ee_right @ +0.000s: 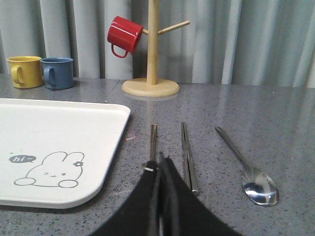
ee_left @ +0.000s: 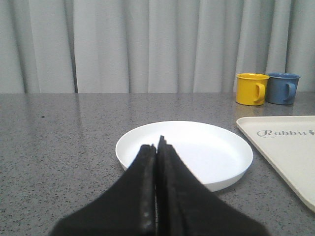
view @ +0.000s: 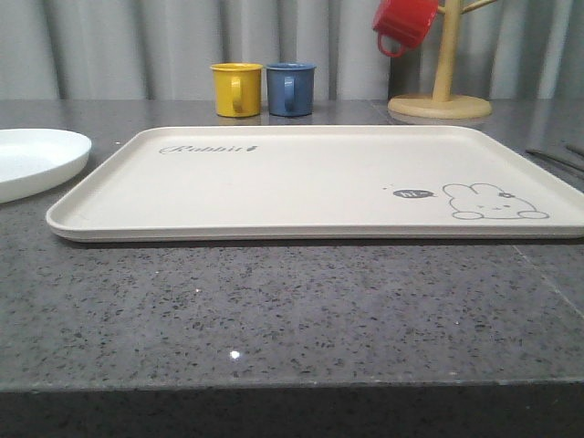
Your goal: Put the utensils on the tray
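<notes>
The cream tray (view: 310, 182) with a "Rabbit" script and a bunny drawing lies mid-table. To its left rests the round white plate (ee_left: 206, 152), just beyond my left gripper (ee_left: 158, 143), which is shut with nothing in it. Right of the tray (ee_right: 59, 128) lie the fork (ee_right: 153, 137), the pair of metal chopsticks (ee_right: 186, 152) and the spoon (ee_right: 248, 169), side by side on the stone top. My right gripper (ee_right: 160, 160) is shut and empty. It hovers over the near end of the fork and hides that end.
A yellow mug (view: 236, 88) and a blue mug (view: 290, 88) stand behind the tray. A red mug (view: 403, 23) hangs on a wooden mug tree (view: 442, 96) at the back right. The speckled grey countertop (view: 292, 319) ends at a front edge.
</notes>
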Tool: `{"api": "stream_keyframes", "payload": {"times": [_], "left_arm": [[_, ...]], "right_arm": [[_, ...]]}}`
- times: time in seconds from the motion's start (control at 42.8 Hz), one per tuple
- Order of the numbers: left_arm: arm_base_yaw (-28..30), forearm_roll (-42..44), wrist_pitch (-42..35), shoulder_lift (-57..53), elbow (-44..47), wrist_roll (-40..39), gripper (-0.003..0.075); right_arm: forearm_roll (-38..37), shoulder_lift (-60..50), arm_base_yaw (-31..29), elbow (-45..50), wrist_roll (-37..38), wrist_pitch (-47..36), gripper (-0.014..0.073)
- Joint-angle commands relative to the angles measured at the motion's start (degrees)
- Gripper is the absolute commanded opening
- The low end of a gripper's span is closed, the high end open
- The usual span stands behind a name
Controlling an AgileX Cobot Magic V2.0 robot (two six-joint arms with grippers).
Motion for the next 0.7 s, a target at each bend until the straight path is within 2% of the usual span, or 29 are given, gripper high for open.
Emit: {"api": "stream_keyframes", "payload": {"times": [0.0, 0.514, 0.677], "left_arm": [[-0.3, 0.1, -4.5, -1.2, 0.3, -0.1, -0.002], [-0.3, 0.1, -4.5, -1.2, 0.3, -0.1, -0.002], [-0.3, 0.0, -11.1, -1.2, -1.5, -0.2, -0.002]], "right_arm": [[-0.6, -1.0, -0.1, -0.2, 0.0, -4.9, -0.0067], [-0.6, -1.0, -0.1, -0.2, 0.0, -5.3, -0.0067], [0.4, -1.0, -0.1, -2.4, 0.0, -7.3, -0.0067]]}}
